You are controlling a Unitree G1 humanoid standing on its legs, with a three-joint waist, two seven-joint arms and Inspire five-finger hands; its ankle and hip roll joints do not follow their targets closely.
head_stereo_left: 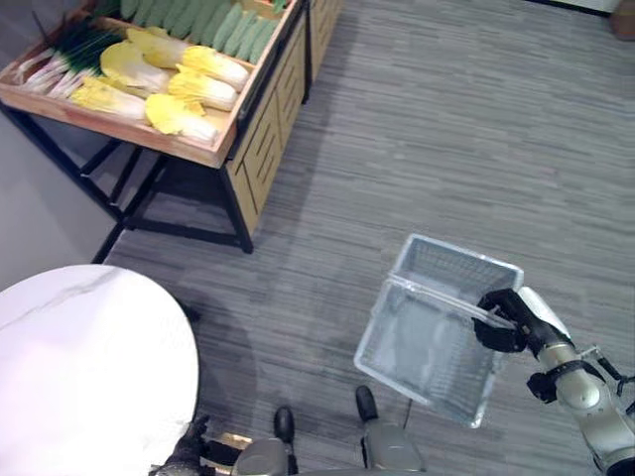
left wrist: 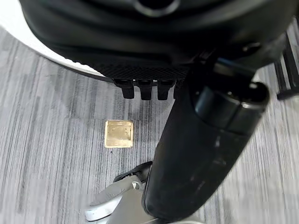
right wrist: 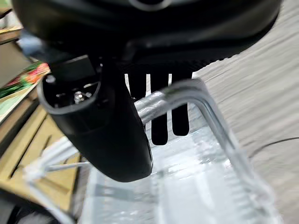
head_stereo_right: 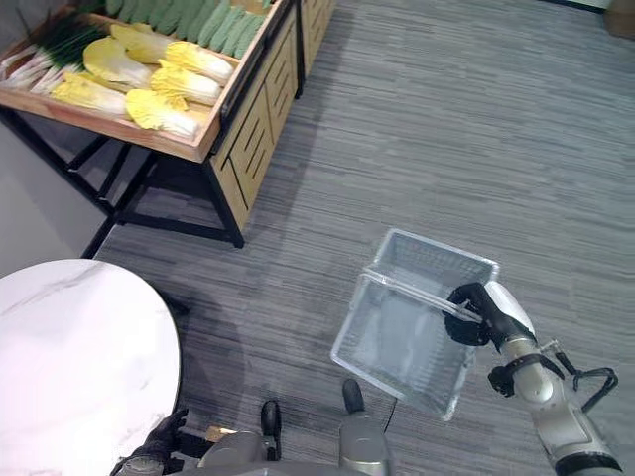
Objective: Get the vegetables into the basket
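While the right hand (head_stereo_left: 504, 319) curls round the handle (head_stereo_left: 442, 296) of the empty basket (head_stereo_left: 437, 327), we see the left hand (head_stereo_left: 184, 452) relaxed beside the round table (head_stereo_left: 89, 357); cabbages (head_stereo_left: 169, 84) lie on the wooden stand (head_stereo_left: 149, 129), well apart.

A clear mesh basket (head_stereo_left: 437, 327) is held above the grey floor at about 4 o'clock, tilted, with its plastic handle (right wrist: 187, 93) raised and nothing seen inside it. The vegetables, pale yellow cabbages (head_stereo_left: 164, 79), green cucumbers (head_stereo_left: 203, 20) and leeks (head_stereo_left: 60, 55), are laid in a wooden crate at 11 o'clock, well apart from the basket.
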